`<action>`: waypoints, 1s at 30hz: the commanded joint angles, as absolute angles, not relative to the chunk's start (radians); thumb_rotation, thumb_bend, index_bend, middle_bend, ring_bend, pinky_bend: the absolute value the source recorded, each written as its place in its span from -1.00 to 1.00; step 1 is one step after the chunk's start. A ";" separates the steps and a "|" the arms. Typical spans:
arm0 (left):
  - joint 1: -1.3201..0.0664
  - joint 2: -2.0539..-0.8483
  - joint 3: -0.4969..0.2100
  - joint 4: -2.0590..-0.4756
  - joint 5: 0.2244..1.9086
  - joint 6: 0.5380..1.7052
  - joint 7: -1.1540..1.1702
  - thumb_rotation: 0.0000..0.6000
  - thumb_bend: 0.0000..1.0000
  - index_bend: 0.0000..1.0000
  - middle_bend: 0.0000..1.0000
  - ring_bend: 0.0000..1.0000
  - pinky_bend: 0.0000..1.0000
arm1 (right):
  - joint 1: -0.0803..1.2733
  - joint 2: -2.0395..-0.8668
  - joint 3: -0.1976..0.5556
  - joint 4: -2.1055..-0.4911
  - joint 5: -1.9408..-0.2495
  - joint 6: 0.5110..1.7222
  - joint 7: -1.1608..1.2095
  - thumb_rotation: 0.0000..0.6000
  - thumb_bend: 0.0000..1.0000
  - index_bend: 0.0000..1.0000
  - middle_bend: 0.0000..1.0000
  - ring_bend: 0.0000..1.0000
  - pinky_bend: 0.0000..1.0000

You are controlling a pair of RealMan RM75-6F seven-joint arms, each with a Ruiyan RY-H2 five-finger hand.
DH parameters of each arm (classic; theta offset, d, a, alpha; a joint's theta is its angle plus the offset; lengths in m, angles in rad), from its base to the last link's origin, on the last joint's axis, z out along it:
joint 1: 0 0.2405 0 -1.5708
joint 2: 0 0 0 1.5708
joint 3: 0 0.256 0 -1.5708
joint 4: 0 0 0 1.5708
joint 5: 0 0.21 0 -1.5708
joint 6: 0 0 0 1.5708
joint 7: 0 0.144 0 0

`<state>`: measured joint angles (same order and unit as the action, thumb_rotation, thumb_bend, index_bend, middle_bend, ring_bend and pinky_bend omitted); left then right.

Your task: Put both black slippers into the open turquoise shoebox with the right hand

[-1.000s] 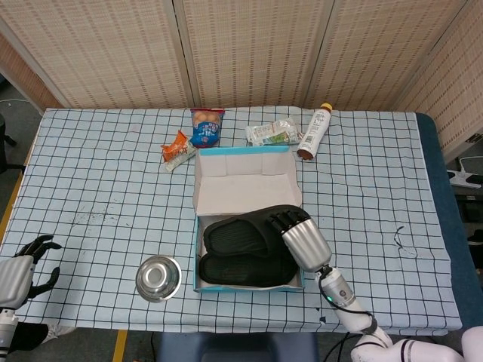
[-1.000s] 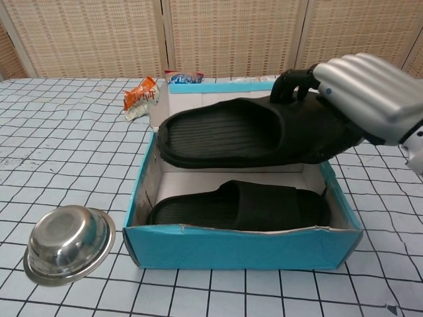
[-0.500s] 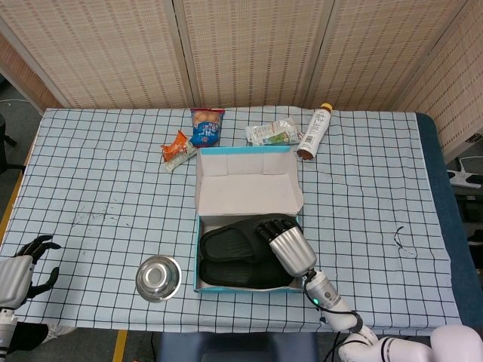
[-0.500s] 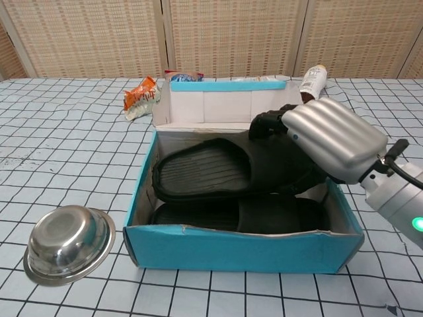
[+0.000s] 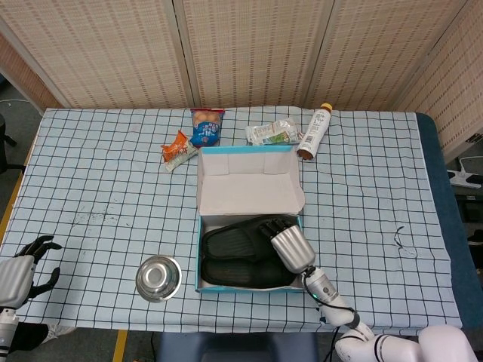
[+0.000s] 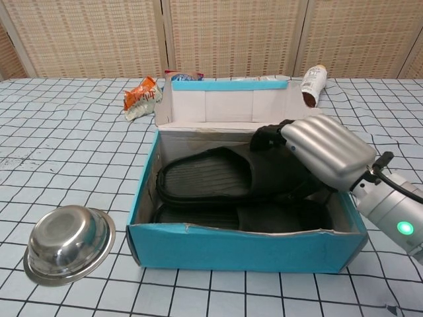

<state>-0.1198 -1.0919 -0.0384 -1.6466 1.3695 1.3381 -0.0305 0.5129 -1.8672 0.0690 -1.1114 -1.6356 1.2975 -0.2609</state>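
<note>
The open turquoise shoebox (image 5: 198, 260) (image 6: 238, 249) stands at the table's front middle, its white lid flap up at the back. Two black slippers lie inside it. The upper slipper (image 5: 234, 242) (image 6: 205, 177) rests partly on the lower slipper (image 5: 234, 271) (image 6: 277, 216). My right hand (image 5: 290, 245) (image 6: 324, 152) is down in the box's right end, its dark fingers curled over the strap of the upper slipper and gripping it. My left hand (image 5: 19, 273) hangs off the table's front left corner, fingers apart and holding nothing; the chest view does not show it.
A steel bowl (image 5: 158, 277) (image 6: 66, 243) sits just left of the box. Behind the box lie an orange snack bag (image 5: 176, 148) (image 6: 141, 97), a blue snack bag (image 5: 207, 127), a pale packet (image 5: 272, 133) and a tipped bottle (image 5: 315, 130) (image 6: 312, 84).
My right hand has lowered the upper slipper from above the box down into it, onto the other slipper. The left hand has stayed still.
</note>
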 commanded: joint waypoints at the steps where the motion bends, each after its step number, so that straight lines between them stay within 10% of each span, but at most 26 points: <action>1: -0.120 -1.094 -0.038 -1.645 1.367 1.336 -0.026 1.00 -0.15 -0.38 -0.70 -0.58 -0.14 | 0.520 -1.893 0.072 -1.076 -1.632 1.297 -0.216 1.00 -1.00 0.30 0.23 0.05 0.28; 17: -0.121 -1.091 -0.037 -1.650 1.367 1.333 -0.031 1.00 -0.15 -0.38 -0.70 -0.58 -0.14 | 0.522 -1.913 0.078 -1.002 -1.589 1.268 -0.133 1.00 -1.00 0.14 0.23 0.02 0.27; 30: -0.124 -1.095 -0.036 -1.650 1.358 1.324 -0.008 1.00 -0.15 -0.38 -0.70 -0.58 -0.14 | 0.510 -1.645 0.055 -1.381 -1.622 1.291 -0.055 1.00 -1.00 -0.46 -0.37 -0.69 -0.33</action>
